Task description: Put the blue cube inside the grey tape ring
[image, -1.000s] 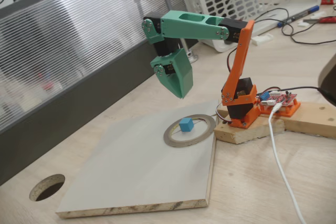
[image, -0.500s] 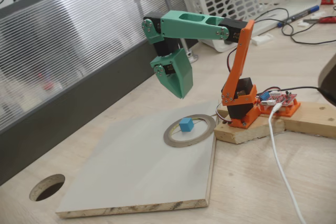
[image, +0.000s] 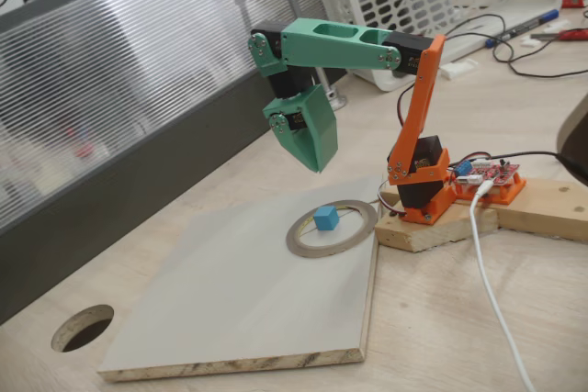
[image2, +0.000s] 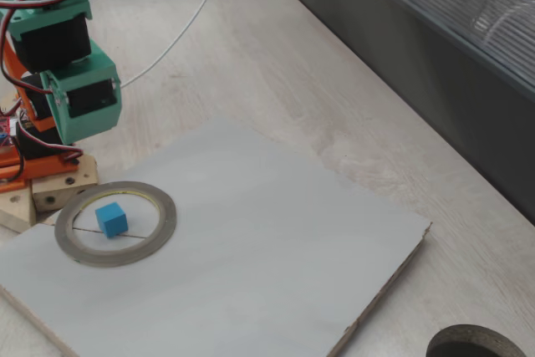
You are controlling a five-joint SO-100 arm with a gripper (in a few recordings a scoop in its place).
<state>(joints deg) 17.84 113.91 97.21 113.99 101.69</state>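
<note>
Round hole point(image: 83, 327) in the table point(image: 441, 319), nearest the camera in a fixed view. Beyond it, a grey board point(image: 248, 291) carrying the ring point(image: 303, 243); the cube point(image: 325, 218) rests inside the ring's opening. Above and clear of both, the green hand point(image: 317, 158) hangs empty, pointing down; it is clenched. Behind, the orange arm base point(image: 421, 192).

Gripper point(image: 317, 158) jaws are shut; fingertips are seen in one fixed view and hidden behind the green wrist block point(image2: 81, 94) in the other. Round cut-out hole point(image2: 466, 344) is cropped by the bottom edge. Upper arm is cut off top-left.
</note>
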